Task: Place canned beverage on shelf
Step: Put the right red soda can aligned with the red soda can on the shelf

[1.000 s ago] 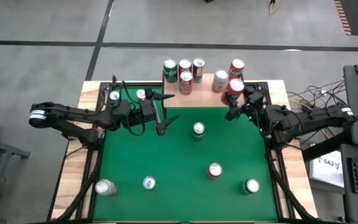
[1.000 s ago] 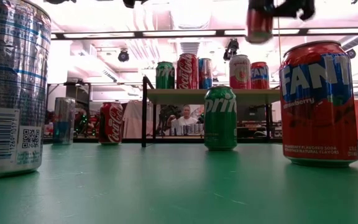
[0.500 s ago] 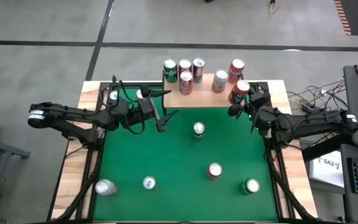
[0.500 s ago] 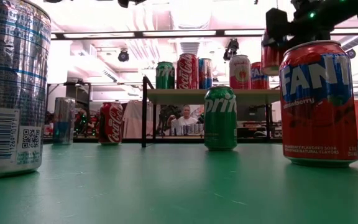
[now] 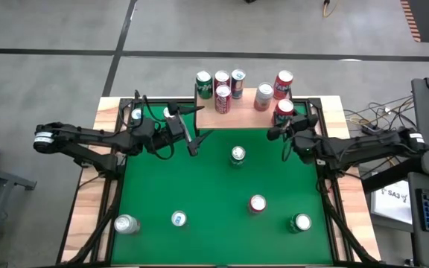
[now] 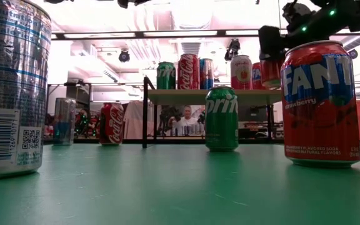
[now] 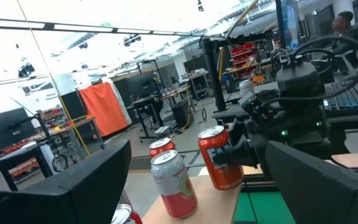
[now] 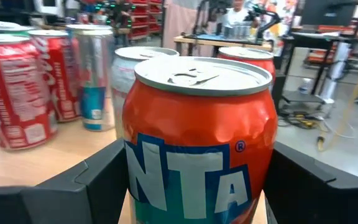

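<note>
Lowered onto shelf: red can

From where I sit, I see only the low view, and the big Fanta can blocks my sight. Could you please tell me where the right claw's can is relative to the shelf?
Observer: From above, the right claw grips the red can at the front right corner of the shelf.
Operator: Is it standing on the board?
Observer: In the left wrist view its base sits near the board's edge, about level with the pink can beside it. I cannot confirm contact.
Operator: Where is the left claw?
Observer: The left claw is open and empty, and hovers by the shelf's front left side.
</note>
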Motion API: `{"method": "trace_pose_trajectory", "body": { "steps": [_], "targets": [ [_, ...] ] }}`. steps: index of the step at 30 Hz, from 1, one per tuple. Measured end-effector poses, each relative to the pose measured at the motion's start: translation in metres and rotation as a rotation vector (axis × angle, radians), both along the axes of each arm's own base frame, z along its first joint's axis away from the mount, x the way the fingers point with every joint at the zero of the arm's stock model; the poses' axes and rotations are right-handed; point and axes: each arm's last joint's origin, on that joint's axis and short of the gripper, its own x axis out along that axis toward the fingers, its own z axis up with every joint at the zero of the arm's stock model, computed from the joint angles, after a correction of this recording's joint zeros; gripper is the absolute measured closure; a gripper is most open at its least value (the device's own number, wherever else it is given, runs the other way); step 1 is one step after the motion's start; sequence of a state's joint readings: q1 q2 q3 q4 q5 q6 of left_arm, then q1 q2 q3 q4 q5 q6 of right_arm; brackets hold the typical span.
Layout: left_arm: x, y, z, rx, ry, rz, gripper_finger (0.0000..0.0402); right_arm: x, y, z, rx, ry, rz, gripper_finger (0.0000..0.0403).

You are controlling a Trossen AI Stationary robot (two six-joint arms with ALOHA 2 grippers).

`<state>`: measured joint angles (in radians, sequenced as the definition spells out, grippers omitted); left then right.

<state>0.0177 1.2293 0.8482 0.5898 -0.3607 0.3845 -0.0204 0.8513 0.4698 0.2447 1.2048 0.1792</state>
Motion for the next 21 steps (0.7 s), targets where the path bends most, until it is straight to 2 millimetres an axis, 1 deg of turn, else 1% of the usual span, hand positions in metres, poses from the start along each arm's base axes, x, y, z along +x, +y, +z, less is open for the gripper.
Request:
{"method": "trace_pose_trajectory", "body": {
  "steps": [10, 21],
  "targets": [
    [0.000, 0.003, 0.000, 0.000, 0.003, 0.012, 0.0045, 0.005, -0.001, -0.007, 0.004, 0.016, -0.031, 0.0116],
    [0.000, 0.004, 0.000, 0.005, 0.004, 0.015, 0.0045, 0.004, -0.012, -0.008, 0.009, 0.013, -0.085, 0.0116]
  ]
}}
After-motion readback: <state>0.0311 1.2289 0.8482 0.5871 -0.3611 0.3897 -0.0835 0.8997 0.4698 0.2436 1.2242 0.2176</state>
